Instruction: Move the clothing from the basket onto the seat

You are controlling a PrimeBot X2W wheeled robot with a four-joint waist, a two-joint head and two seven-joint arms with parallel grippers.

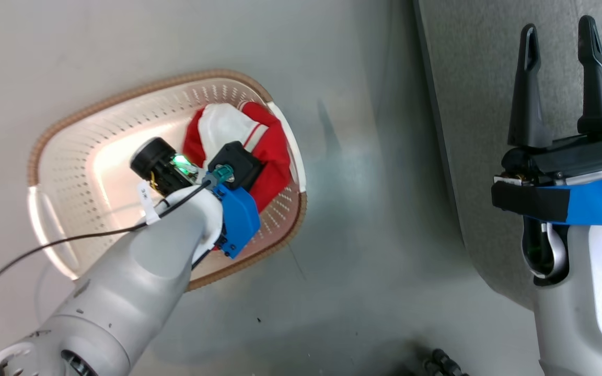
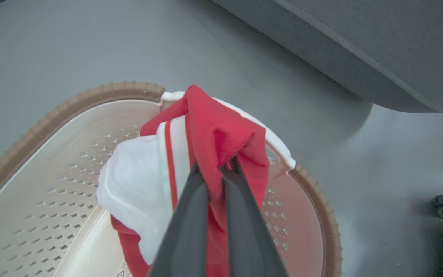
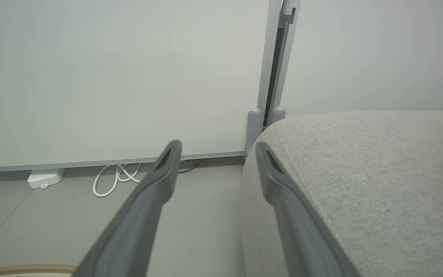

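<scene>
Clothing: red-and-white bundle in basket, at its seat-side end. Left hand pinched shut on a red fold. Lift straight up until the hem clears the rim, then swing to seat. Right hand gaping, empty.

Light: bright, even, from above.
Glare: soft sheen on the floor; basket wall glows pinkish-white.
Shadows: faint, soft-edged under the seat.
Blur: left wrist fingers out of focus.
Edges: mild wide-angle bending.
</scene>
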